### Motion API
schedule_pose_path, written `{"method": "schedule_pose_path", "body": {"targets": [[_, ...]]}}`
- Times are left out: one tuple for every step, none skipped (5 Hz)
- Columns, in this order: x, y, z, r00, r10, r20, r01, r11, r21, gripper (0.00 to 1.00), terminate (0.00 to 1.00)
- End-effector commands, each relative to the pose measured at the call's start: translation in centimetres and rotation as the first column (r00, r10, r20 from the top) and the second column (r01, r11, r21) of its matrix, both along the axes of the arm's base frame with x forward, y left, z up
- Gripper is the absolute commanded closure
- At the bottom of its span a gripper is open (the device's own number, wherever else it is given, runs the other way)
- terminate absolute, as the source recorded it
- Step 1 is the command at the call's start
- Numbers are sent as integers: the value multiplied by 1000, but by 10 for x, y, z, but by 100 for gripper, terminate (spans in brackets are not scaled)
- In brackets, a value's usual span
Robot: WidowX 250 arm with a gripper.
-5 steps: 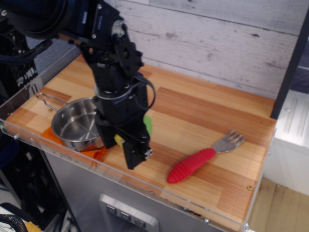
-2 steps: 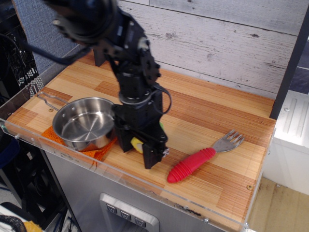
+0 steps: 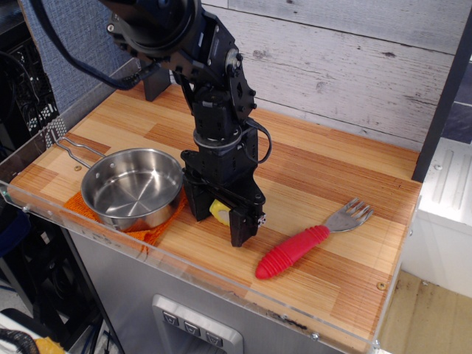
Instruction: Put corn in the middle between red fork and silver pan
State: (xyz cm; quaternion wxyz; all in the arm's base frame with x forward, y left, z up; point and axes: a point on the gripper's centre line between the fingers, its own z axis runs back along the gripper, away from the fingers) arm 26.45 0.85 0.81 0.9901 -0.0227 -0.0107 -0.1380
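My black gripper [image 3: 219, 214] points down at the wooden counter between the silver pan [image 3: 133, 186] and the red fork [image 3: 310, 240]. Its fingers [image 3: 241, 225] are shut on the corn [image 3: 219, 212], of which only a small yellow patch shows between them; the green husk end is hidden. The corn sits low, at or just above the wood; whether it touches I cannot tell. The pan stands left of the gripper with its wire handle toward the far left. The fork lies to the right, tines pointing up-right.
An orange cloth [image 3: 151, 229] lies under the pan near the counter's front edge. A clear acrylic rim [image 3: 221, 280] runs along the front. A pale plank wall [image 3: 339, 66] backs the counter. A dark post [image 3: 442, 96] stands at the right.
The arm has carried the corn rightward, away from over the pan's edge to the stretch between pan and fork, and lowered it toward the wood. Pan and fork have stayed put.
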Motion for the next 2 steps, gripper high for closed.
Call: {"method": "schedule_pose_path", "body": {"targets": [[10,23,96,974,68,218,-77,997,32,0,0],[15,40,147,947,127,294,-151,987,59,0,0]]}}
